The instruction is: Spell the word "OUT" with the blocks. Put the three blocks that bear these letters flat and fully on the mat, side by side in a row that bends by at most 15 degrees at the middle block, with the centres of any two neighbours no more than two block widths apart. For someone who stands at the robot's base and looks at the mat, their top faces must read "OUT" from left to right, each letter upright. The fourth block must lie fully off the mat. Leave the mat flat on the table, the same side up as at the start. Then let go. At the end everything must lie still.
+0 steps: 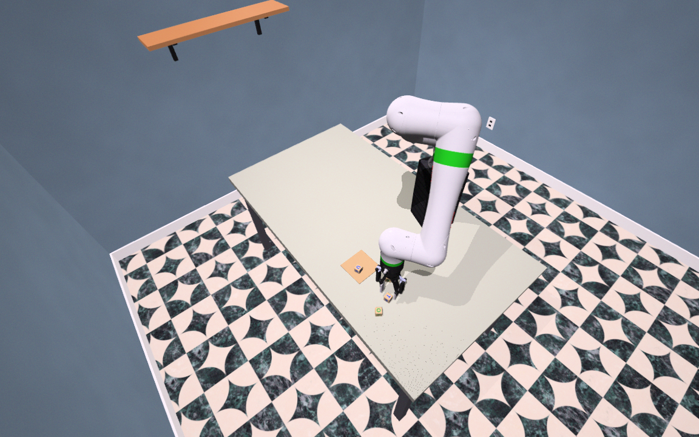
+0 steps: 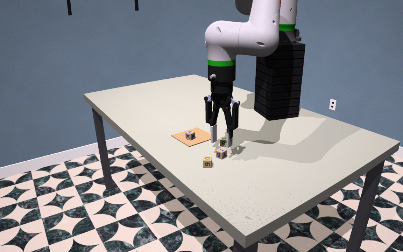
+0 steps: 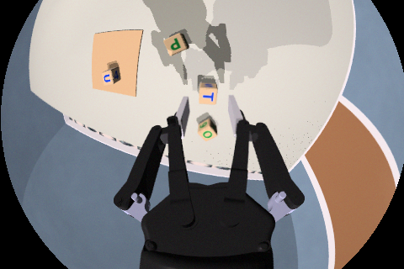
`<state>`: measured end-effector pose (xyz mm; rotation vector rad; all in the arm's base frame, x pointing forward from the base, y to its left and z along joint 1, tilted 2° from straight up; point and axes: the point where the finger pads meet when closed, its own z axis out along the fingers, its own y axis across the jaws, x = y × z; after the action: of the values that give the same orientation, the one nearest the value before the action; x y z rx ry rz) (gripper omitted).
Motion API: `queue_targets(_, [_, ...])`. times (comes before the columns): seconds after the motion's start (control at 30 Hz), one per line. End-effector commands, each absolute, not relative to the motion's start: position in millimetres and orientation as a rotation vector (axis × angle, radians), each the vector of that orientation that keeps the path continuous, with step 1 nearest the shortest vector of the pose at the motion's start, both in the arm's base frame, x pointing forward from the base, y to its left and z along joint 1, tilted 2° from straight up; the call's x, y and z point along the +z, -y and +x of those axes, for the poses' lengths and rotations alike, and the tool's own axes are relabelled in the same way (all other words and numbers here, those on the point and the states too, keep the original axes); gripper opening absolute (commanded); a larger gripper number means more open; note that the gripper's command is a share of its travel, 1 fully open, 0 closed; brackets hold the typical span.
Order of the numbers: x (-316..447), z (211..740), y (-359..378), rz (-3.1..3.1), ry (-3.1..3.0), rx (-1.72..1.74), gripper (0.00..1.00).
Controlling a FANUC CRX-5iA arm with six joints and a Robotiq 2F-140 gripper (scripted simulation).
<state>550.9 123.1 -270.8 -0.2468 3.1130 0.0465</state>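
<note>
While only the U block (image 1: 359,267) lies on the mat (image 1: 353,260), left of the gripper (image 1: 391,286) in the top view, the T block (image 1: 388,296) and O block (image 1: 378,311) sit below it on the table (image 1: 314,184), so two placements remain.

Seen from the exterior, the half-narrowed fingers hold nothing and hang low above the T block, just right of the mat.

Toward the wrist view's centre, T and O appear between the fingertips; which block is targeted I cannot tell.

Four lettered blocks (image 2: 207,161), one mat (image 2: 182,138), one table (image 2: 290,162), one shelf (image 1: 213,24).
</note>
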Motion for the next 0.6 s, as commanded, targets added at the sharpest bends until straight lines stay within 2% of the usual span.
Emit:
queue_targets(0.0, [-274.9, 551.3, -123.3, -0.247, -3.113, 0.046, 0.40])
queue_targets(0.57, [-284.3, 551.5, -123.7, -0.247, -3.113, 0.046, 0.40])
